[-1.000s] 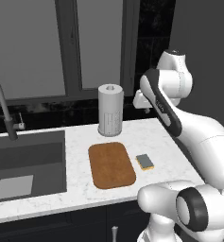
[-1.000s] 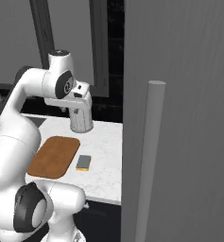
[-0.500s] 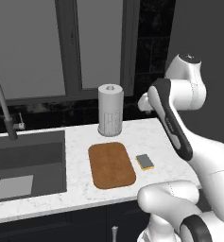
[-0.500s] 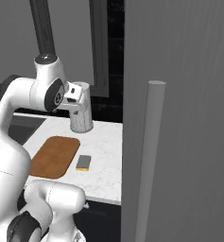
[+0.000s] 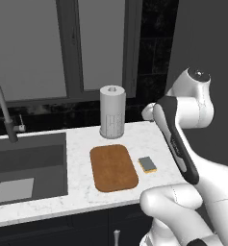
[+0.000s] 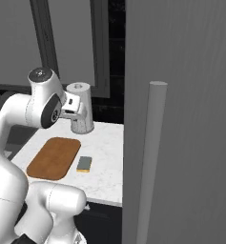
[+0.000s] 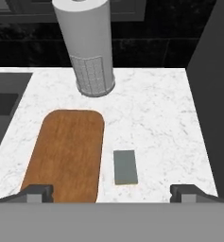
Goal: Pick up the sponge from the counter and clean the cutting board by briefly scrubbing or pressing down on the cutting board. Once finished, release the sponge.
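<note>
Just right of the cutting board [image 7: 66,153], apart from it, the sponge [image 7: 125,167] lies flat on the counter [image 7: 156,118]. Gripper [image 7: 111,191] hangs high above, fingers spread wide, holding nothing. Likely light, soft, squashy; pinch its long sides

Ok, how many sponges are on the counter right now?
1. The sponge lies flat on the counter, grey side up, just beside the cutting board and apart from it, nearer the front edge than the paper towel roll. Nothing suggests another is hidden.
</note>
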You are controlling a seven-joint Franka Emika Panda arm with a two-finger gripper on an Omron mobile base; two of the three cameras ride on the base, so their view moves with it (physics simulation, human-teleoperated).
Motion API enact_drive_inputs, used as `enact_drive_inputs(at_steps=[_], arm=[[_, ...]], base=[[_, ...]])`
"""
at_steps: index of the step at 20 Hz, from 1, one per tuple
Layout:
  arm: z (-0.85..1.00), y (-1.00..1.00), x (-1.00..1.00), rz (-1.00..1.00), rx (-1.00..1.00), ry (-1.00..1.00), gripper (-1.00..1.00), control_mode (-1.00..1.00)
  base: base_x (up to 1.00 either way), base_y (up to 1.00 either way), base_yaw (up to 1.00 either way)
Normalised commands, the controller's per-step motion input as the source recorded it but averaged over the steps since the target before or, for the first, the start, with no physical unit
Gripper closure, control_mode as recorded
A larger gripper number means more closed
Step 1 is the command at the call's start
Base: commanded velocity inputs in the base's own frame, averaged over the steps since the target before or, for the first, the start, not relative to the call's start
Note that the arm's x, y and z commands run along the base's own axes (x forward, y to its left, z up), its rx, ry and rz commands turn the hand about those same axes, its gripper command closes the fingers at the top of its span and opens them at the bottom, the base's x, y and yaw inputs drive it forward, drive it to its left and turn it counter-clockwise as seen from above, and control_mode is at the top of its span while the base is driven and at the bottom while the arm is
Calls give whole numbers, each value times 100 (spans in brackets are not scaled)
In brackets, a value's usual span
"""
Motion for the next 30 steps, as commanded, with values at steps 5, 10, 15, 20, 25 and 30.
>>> enact_drive_inputs(at_steps=[5, 10, 15, 20, 25, 30], arm=[[-41, -8, 25, 0, 0, 17, -100, -100], [-62, -1, 28, 0, -11, 16, -100, -100], [-56, -3, 4, 0, -1, 7, -100, -100], [-38, -7, 23, 0, 3, 12, -100, -100], [-41, -3, 8, 0, 4, 13, -100, -100], [-40, -1, 0, 0, 8, 15, -100, -100]], base=[[0, 0, 0], [0, 0, 0], [0, 0, 0], [0, 0, 0], [0, 0, 0], [0, 0, 0]])
